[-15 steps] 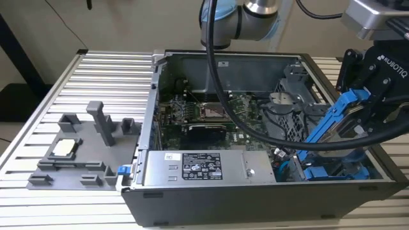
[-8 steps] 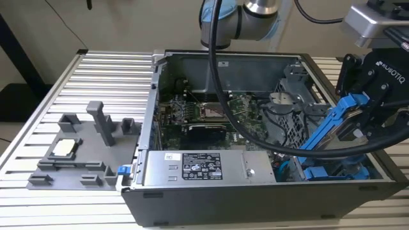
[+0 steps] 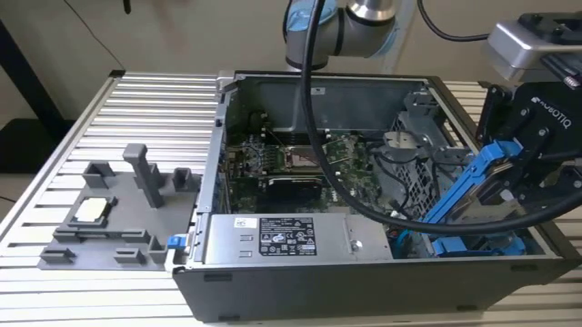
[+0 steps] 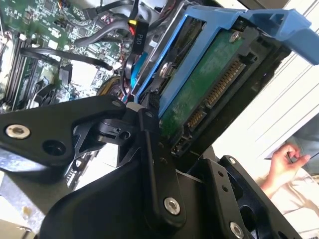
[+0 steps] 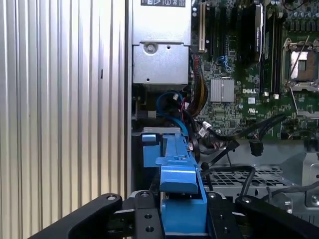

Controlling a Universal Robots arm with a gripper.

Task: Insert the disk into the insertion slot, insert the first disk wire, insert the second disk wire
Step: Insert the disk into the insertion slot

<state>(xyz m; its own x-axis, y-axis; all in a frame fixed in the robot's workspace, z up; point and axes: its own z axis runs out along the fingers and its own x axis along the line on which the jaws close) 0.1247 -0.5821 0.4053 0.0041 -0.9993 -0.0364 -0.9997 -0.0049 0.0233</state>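
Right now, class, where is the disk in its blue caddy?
The disk hangs tilted in the gripper at the exterior view's right, just above the insertion slot at that end of the open computer case.

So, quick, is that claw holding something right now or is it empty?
Gripper: shut on the disk, clamping its blue caddy, which is held tilted at the open computer case.
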